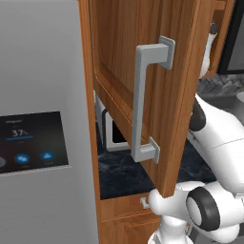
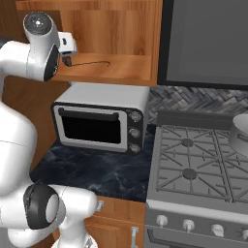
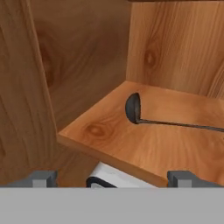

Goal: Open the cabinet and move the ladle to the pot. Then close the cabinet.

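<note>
A home kitchen, shown by warm wooden cabinets (image 1: pixel 143 71), a dark marble counter (image 2: pixel 97 174) holding a silver toaster oven (image 2: pixel 99 118), a gas stove (image 2: pixel 198 164) with knobs, and a steel fridge (image 1: pixel 43 133) with a touch display.

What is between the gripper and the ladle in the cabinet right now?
Nothing visible. The cabinet door is swung open, and in the hand view the ladle lies alone on the bare shelf, bowl toward the left side. The open gripper sits just outside the front edge, facing the ladle.
</note>
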